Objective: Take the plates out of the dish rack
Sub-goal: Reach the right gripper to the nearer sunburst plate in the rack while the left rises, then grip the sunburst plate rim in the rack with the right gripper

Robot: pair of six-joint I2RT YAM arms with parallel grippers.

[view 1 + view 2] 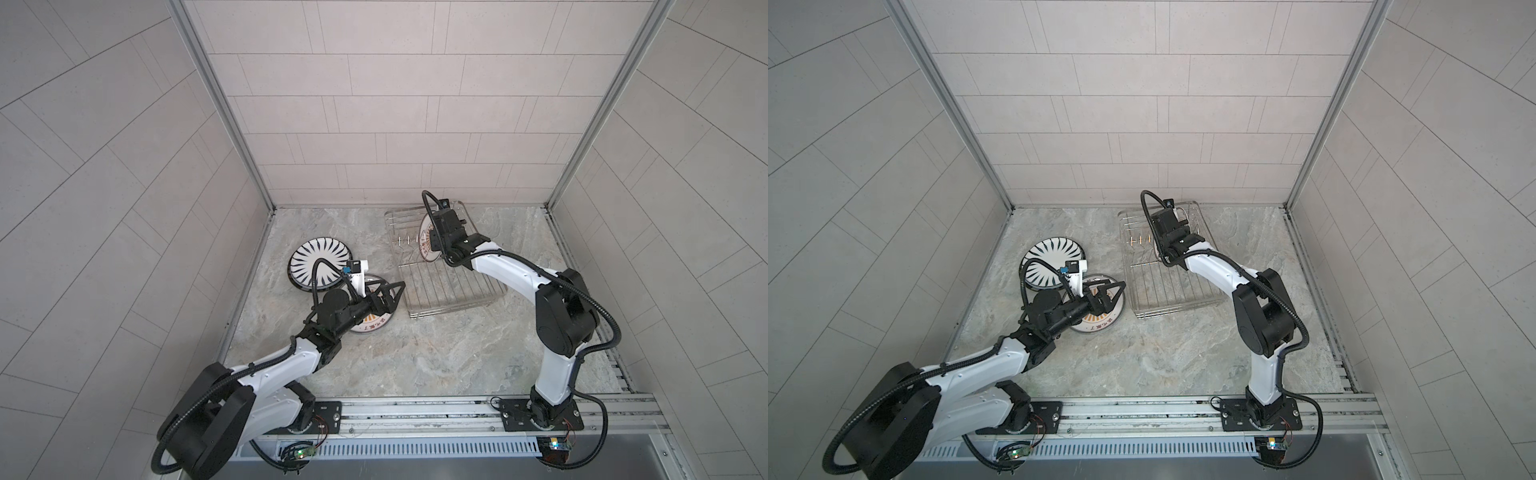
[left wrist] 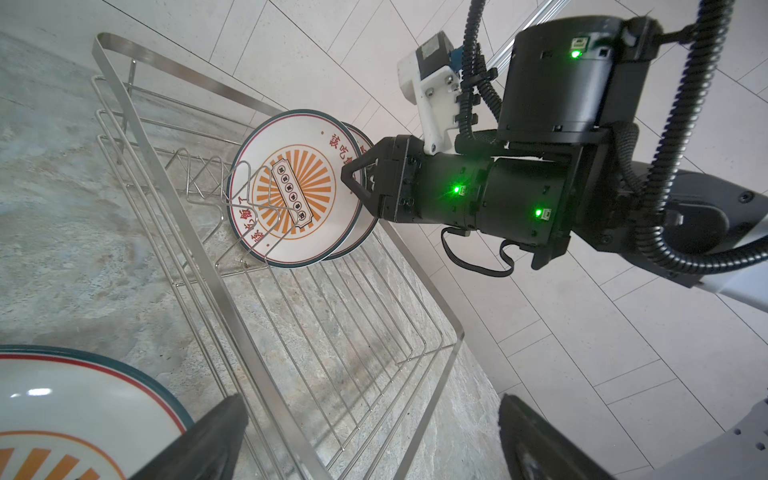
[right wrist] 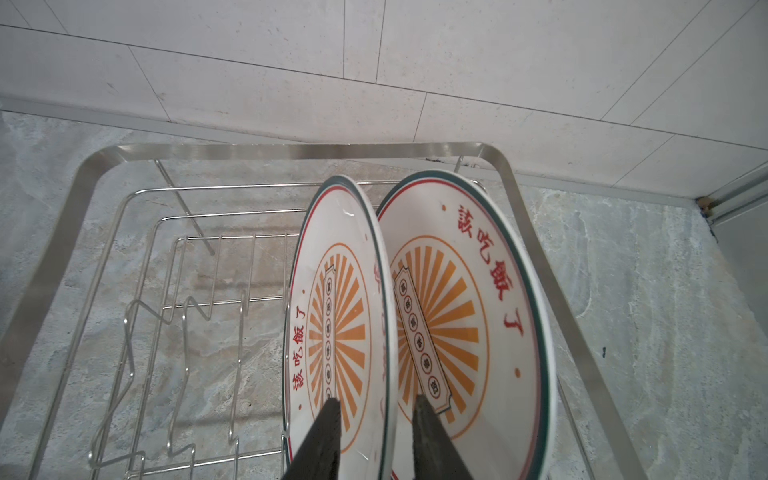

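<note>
1. At the far end of the dish rack (image 3: 291,149), two sunburst plates stand on edge, close together: the front plate (image 3: 332,316) and the rear plate (image 3: 465,299). On the table (image 1: 415,361) to the left lie a black-striped plate (image 1: 320,266) and a third sunburst plate (image 1: 372,328).
2. The right gripper (image 3: 375,401) straddles the front plate's rim with its jaws drawn narrow and one finger slipped between the two plates. I cannot tell whether the pads are pressing on it.
3. The left gripper (image 1: 395,297) hangs spread wide over the third sunburst plate and holds nothing.
4. A thin pinch on a glazed rim may slip. The plate could then swing or drop back onto the wires.
5. The inner finger, or the rising rim, could knock the rear plate and tip it flat.
6. If the plate is pulled sideways rather than straight out, it may snag the prongs (image 1: 409,240) and drag the light rack along.
</note>
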